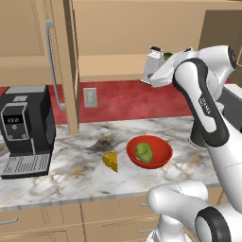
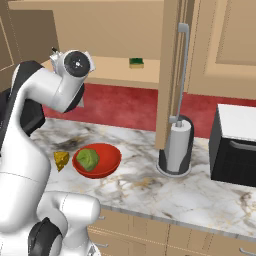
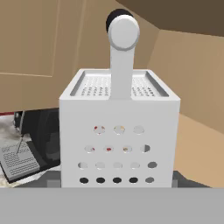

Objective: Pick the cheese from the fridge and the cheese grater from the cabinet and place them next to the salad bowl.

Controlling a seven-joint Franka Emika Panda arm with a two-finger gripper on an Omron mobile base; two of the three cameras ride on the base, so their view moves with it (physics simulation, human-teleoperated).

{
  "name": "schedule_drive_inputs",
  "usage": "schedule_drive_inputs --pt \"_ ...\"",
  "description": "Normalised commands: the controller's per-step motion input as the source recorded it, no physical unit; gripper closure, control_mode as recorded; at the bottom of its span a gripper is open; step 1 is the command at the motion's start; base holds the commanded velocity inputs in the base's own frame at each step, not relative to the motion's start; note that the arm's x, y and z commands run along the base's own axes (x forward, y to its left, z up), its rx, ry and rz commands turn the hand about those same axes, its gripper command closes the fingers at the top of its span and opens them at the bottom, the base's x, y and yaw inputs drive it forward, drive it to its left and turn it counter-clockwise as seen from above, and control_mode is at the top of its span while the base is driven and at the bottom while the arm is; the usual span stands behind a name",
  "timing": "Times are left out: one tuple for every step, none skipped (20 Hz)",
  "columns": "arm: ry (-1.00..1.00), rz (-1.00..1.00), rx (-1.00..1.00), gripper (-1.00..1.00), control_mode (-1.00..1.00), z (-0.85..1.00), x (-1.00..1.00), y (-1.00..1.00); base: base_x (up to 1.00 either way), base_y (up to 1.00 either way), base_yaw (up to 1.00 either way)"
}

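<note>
In the hand view the silvery cheese grater [image 3: 119, 131] stands close up with its handle on top. My gripper [image 3: 117, 181] is shut on its base, a finger on each side. From the left base view the grater [image 1: 152, 64] hangs tilted at the front edge of the open cabinet [image 1: 108, 71] shelf, at the end of my raised arm. Down on the marble counter, the yellow cheese [image 1: 111, 160] [image 2: 61, 160] lies just left of the red salad bowl [image 1: 134, 158] [image 2: 107, 160], which holds a green lump. The fridge is out of view.
A black coffee machine [image 1: 23, 127] stands at the counter's left end. The open cabinet door [image 1: 71, 61] hangs over the counter. A green-and-yellow sponge [image 2: 136, 62] sits on the shelf. A paper-towel holder [image 2: 177, 147] and a black appliance [image 2: 235, 150] stand right of the bowl.
</note>
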Motion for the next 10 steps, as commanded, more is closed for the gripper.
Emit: schedule_drive_inputs --pt "-0.16 -0.07 0.00 1.00 -1.00 -0.12 -0.73 0.14 0.00 0.00 0.00" --pt "-0.14 -0.08 0.00 1.00 -1.00 -0.13 -0.70 0.17 0.00 0.00 0.00" --pt "-0.12 -0.09 0.00 1.00 -1.00 -0.15 -0.66 0.18 0.00 0.00 0.00" --pt "-0.11 -0.10 0.00 1.00 -1.00 -0.17 -0.64 0.19 0.00 0.00 0.00" --pt "-0.10 -0.11 0.00 1.00 -1.00 -0.20 -0.60 0.21 0.00 0.00 0.00" --pt "-0.07 -0.10 0.00 1.00 -1.00 -0.22 -0.58 0.18 0.00 0.00 0.00" --pt "-0.05 -0.10 0.00 1.00 -1.00 -0.26 -0.56 0.17 0.00 0.00 0.00" --pt "0.00 -0.12 0.00 1.00 -1.00 -0.27 -0.48 0.13 0.00 0.00 0.00" --pt "0.00 -0.14 0.00 1.00 -1.00 -0.26 -0.46 0.12 0.00 0.00 0.00" --pt "0.00 -0.17 0.00 1.00 -1.00 -0.26 -0.42 0.13 0.00 0.00 0.00"
